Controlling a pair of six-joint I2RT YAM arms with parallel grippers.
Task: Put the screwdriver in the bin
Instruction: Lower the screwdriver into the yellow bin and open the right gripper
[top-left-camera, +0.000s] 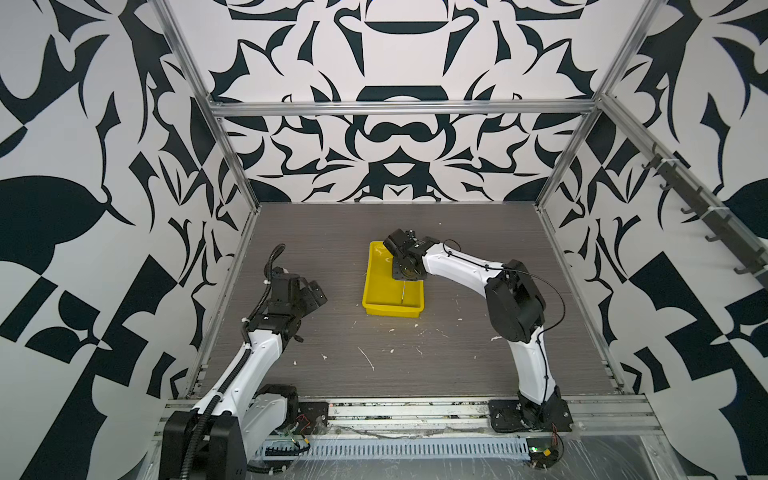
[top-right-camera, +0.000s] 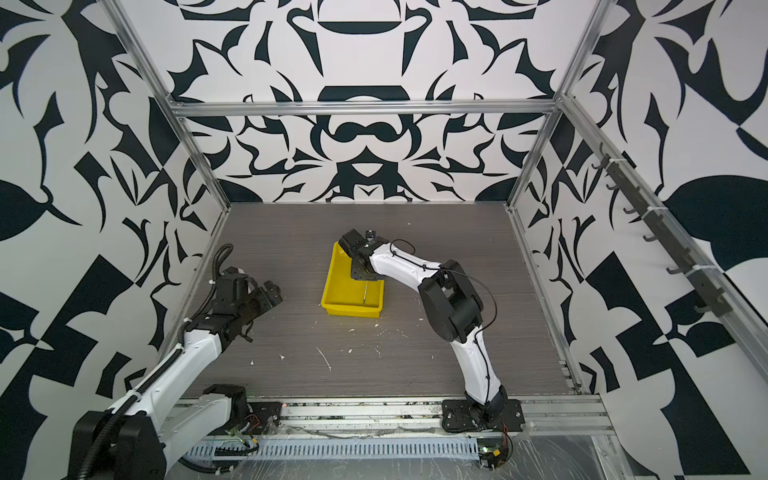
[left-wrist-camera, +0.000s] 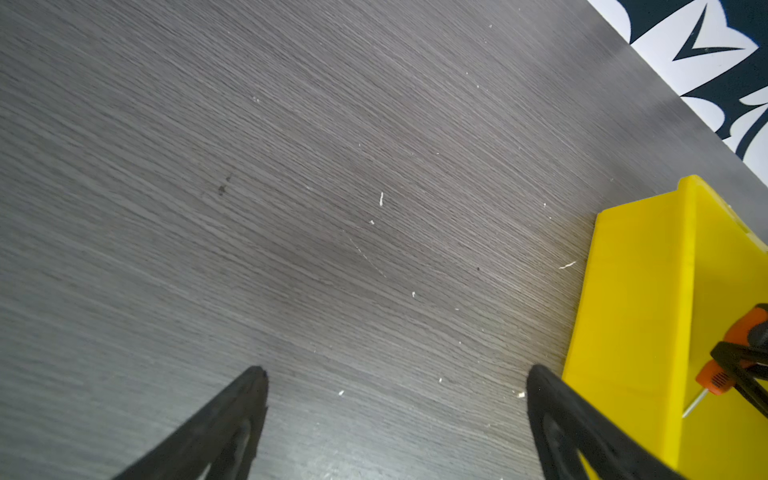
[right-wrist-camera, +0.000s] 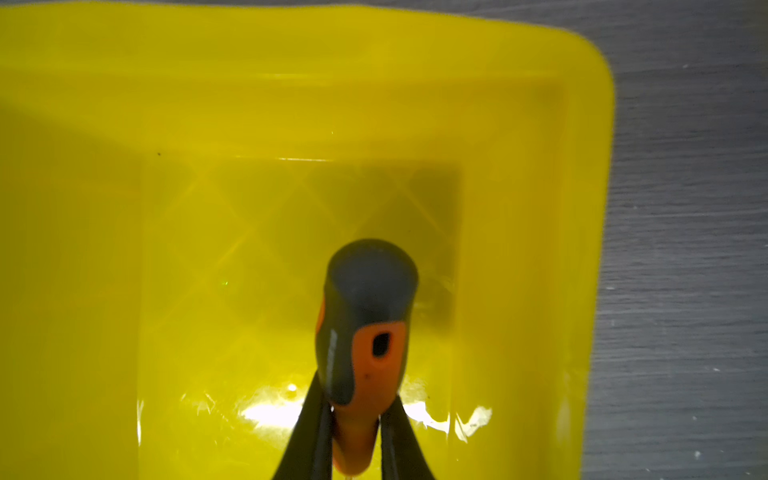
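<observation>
The yellow bin (top-left-camera: 390, 309) (top-right-camera: 351, 310) sits mid-table in both top views. My right gripper (top-left-camera: 405, 274) (top-right-camera: 363, 272) hangs over its right half, pointing down, shut on the screwdriver. In the right wrist view the orange and black handle (right-wrist-camera: 365, 316) is pinched between the two black fingers (right-wrist-camera: 309, 419) of the right gripper (right-wrist-camera: 355, 401), inside the bin (right-wrist-camera: 598, 166). The thin shaft (top-left-camera: 402, 289) (top-right-camera: 365, 291) runs toward the bin's near wall. My left gripper (top-left-camera: 316, 294) (top-right-camera: 270, 296) (left-wrist-camera: 397, 374) is open and empty above bare table, left of the bin (left-wrist-camera: 636, 291). The left wrist view also catches the held screwdriver (left-wrist-camera: 744, 328).
Small white scraps (top-left-camera: 368, 358) litter the grey wood-grain table (top-left-camera: 457, 365) in front of the bin. Aluminium frame posts (top-left-camera: 232, 158) and patterned walls enclose the table on three sides. A rail of dark hooks (top-left-camera: 706, 216) runs along the right wall.
</observation>
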